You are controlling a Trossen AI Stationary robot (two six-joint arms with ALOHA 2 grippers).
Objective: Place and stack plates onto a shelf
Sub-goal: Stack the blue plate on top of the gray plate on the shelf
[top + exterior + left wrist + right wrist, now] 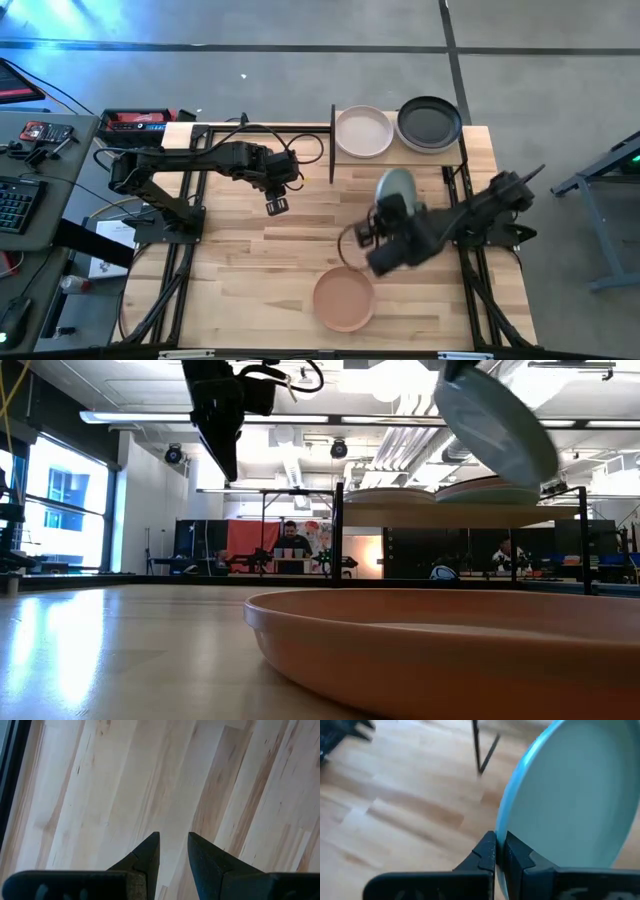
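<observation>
Right gripper: the right gripper (500, 851) hangs above the middle of the plank-striped wooden desk (250, 260), its jaws pinching the rim of the round pale teal matte plate (575, 800).
Teal plate: lifted clear of the desk and tilted on edge; from above it shows at (396, 187), between the shelf and the terracotta plate, and from desk height it is seen high up, slanting, at (497, 422).
Left gripper: the left gripper (173, 851) hovers over bare wood on the left half of the desk, at (277, 205) from above, with its jaws spread a little apart and nothing between them.
Shelf: the small light-wood shelf with thin black metal uprights (331, 160) stands at the far edge of the desk, right of centre.
On the shelf: 2 plates lie side by side, a round cream matte plate (363, 131) on the left and a round black matte plate (429, 123) on the right, close to each other; whether either sits on another plate I cannot tell.
Terracotta plate: a round terracotta matte plate (343, 299) lies flat on the desk near its front edge, well apart from the shelf; it fills the foreground at desk height (450, 645).
Room: a person (290, 541) sits far back behind the desk.
</observation>
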